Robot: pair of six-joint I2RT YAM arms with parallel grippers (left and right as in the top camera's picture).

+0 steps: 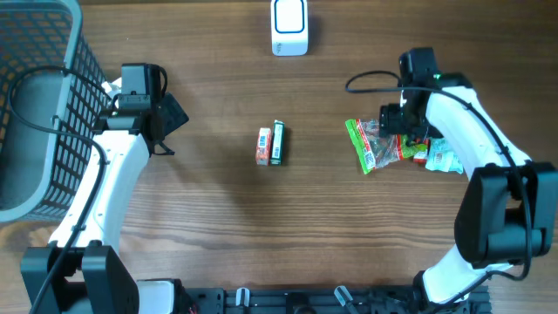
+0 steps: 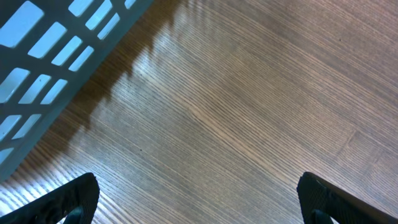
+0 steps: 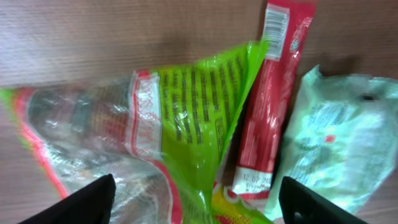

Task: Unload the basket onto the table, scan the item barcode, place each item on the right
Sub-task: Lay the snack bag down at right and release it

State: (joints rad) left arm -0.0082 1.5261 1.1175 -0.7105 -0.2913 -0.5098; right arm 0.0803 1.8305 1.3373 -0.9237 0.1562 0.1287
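Here, the right gripper [image 3: 196, 202] hangs low over a heap of 3 packets on the right side of the table [image 1: 218, 227]. Its 2 fingers are spread wide, a fingertip at each lower corner of the wrist view, and nothing is clamped between them. Directly beneath it lies a crinkled bag [image 3: 186, 118] of bright green and clear film with red edging and dark print, flat on the wood. The bag's right edge touches a narrow red stick pack [image 3: 270, 99], which shows a small white barcode panel [image 3: 273, 22] at its far end. A pale green packet [image 3: 336, 137] lies against the stick pack's other side. Seen from overhead, this heap sits right of centre and the arm's wrist covers part of it. The white scanner [image 1: 289, 26] stands at the middle of the table's far edge, well apart from the heap. At the table's centre 2 small boxes lie side by side, so close that a gap cannot be made out: an orange box [image 1: 263, 146] on the left and a green box [image 1: 278, 143] on the right. The left gripper [image 2: 199, 202] is over bare wood on the left side, just beside a grey mesh basket [image 1: 35, 105], with its fingers also spread to full width and empty.
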